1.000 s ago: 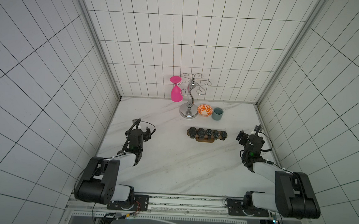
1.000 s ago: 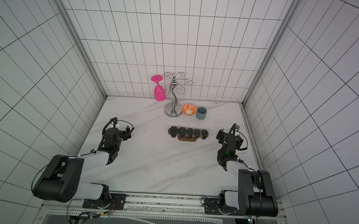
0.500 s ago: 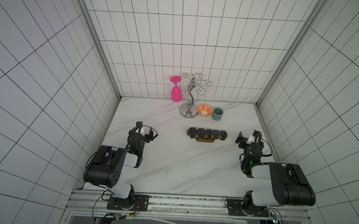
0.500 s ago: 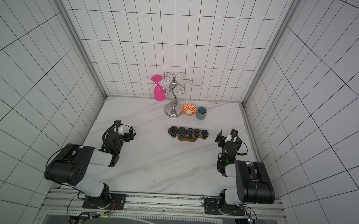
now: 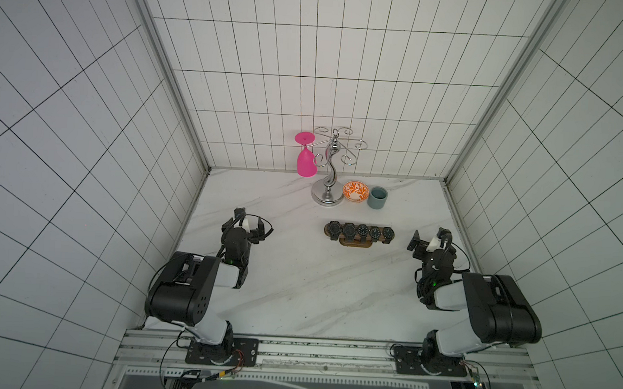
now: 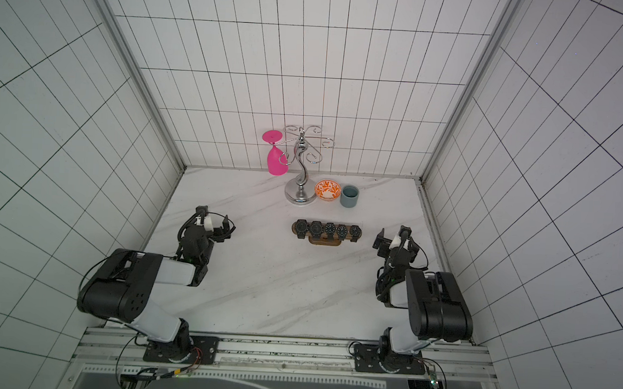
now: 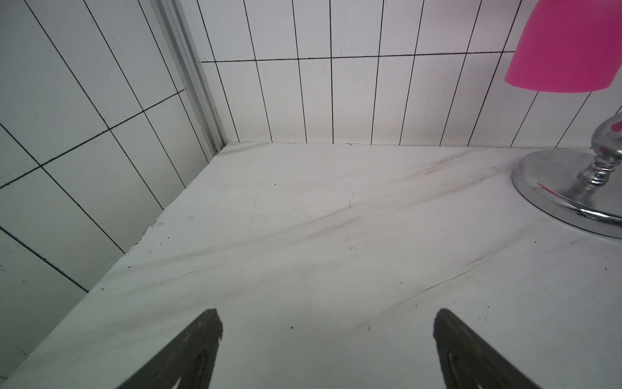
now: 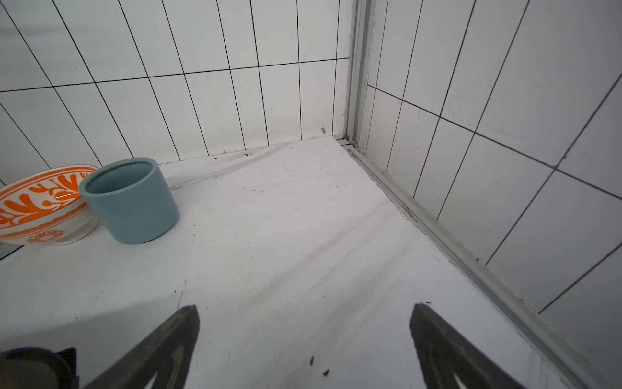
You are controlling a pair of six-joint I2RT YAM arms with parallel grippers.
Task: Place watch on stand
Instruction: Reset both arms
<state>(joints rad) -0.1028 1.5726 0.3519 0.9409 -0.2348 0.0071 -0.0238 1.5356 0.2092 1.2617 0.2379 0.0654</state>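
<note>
Wooden stand (image 5: 355, 243) on desk (image 5: 297, 293), toward the right side, five black watches (image 5: 363, 231) strapped in a row across its bar. Near its end, right gripper (image 5: 429, 241) low over desk, jaws wide apart, empty. Farther off, left gripper (image 5: 252, 222) likewise spread, empty.

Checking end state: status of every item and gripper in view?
Brown wooden bar stand: upright, five black watches strapped around it.
Pink wine glass: hanging inverted from curly chrome rack.
Orange-patterned bowl: upright, empty.
Grey-blue cup: upright, empty.
Left gripper: open, empty.
Right gripper: open, empty.
</note>
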